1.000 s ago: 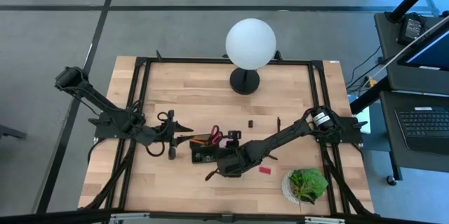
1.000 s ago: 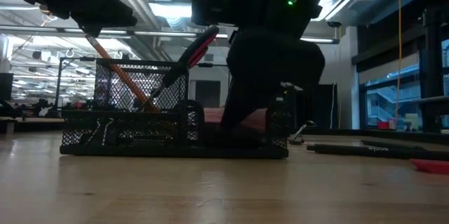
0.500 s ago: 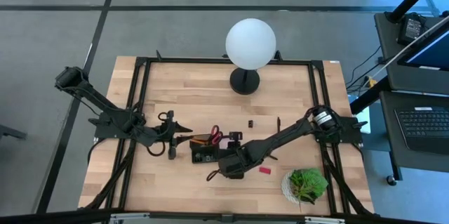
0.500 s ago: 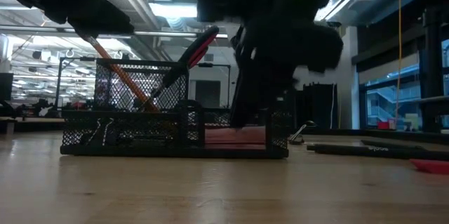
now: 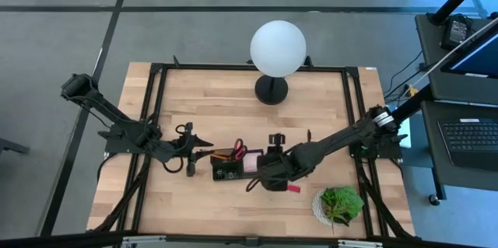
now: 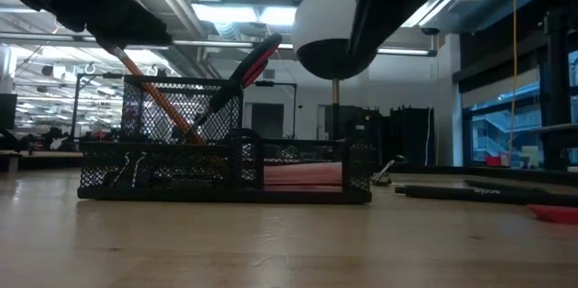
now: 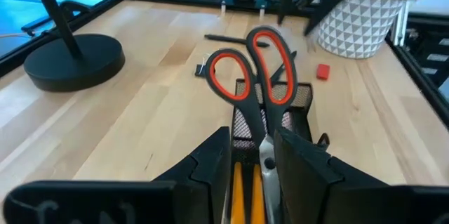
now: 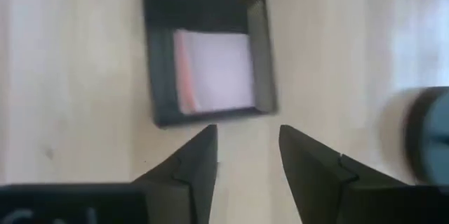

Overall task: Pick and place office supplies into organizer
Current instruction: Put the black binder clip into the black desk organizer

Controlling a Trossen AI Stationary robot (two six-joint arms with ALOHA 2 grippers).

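Sticky-note pad (image 8: 214, 69) lies in the organizer (image 8: 158, 76); right gripper (image 8: 245, 164) hangs spread and empty above. Left gripper (image 7: 251, 155) is part open and empty, near the scissors (image 7: 252, 76).

Black wire-mesh metal organizer (image 6: 226, 166), smooth pale wood table (image 5: 226, 100), glossy red plastic scissors (image 7: 256, 66) handles, matte pink paper sticky-note pad (image 8: 214, 69).

We see a wooden table (image 5: 210, 92), organizer (image 5: 231, 171) at centre, lamp base (image 5: 271, 90) upper centre, potted plant (image 5: 340, 204) lower right, red eraser (image 5: 294, 188) beside it.
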